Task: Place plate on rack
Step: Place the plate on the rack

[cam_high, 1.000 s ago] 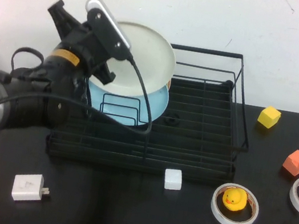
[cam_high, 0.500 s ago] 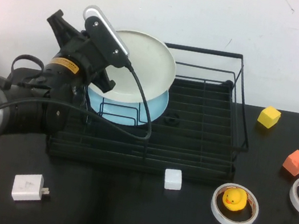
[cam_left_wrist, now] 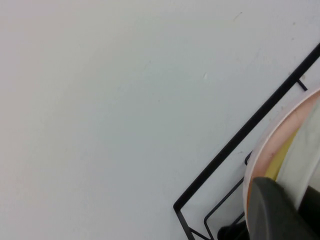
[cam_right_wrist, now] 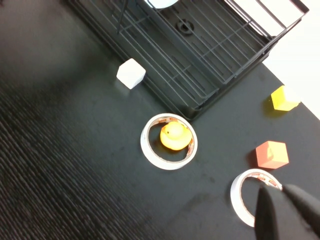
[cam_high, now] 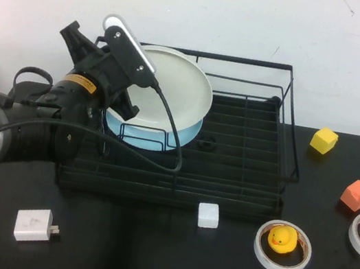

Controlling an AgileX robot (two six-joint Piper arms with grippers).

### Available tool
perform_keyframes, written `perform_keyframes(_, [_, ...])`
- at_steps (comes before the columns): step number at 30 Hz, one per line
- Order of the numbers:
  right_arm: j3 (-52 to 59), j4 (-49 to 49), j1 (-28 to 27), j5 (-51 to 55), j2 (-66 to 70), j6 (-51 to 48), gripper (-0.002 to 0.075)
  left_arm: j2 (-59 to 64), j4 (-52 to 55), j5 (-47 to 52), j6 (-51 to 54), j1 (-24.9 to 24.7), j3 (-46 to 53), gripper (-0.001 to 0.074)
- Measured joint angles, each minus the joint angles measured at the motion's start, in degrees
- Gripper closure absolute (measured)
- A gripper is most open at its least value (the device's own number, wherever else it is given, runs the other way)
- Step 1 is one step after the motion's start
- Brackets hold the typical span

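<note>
Several plates in rack [cam_high: 246, 153]: white plate [cam_high: 174, 88] pinched by left pincer [cam_high: 128, 94]; right pincer [cam_right_wrist: 282, 212] pressed together above table.

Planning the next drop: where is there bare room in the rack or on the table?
The rack is bare from its middle to its right end. The left end is crowded: white plate held by the left tool, over the light blue plate. Table is free between charger and white cube. The right tool hovers over tape rolls.
</note>
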Motion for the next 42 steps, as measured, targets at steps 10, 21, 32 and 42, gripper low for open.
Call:
perform_keyframes(10, [0.00, -0.11, 0.00, -0.02, 0.00, 0.00, 0.0728, 0.00, 0.48, 0.79, -0.14, 0.00, 0.00, 0.0442])
perform_keyframes(21, [0.00, -0.11, 0.00, -0.02, 0.00, 0.00, 0.0728, 0.00, 0.00, -0.39, -0.14, 0.00, 0.00, 0.0328])
perform_keyframes(32, [0.00, -0.11, 0.00, -0.02, 0.00, 0.00, 0.0728, 3.29, -0.96, 2.10, -2.20, 0.00, 0.00, 0.0220])
perform_keyframes(42, [0.00, 0.48, 0.00, -0.96, 0.00, 0.00, 0.0728, 6.90, -4.13, 7.71, -3.50, 0.00, 0.00, 0.0204])
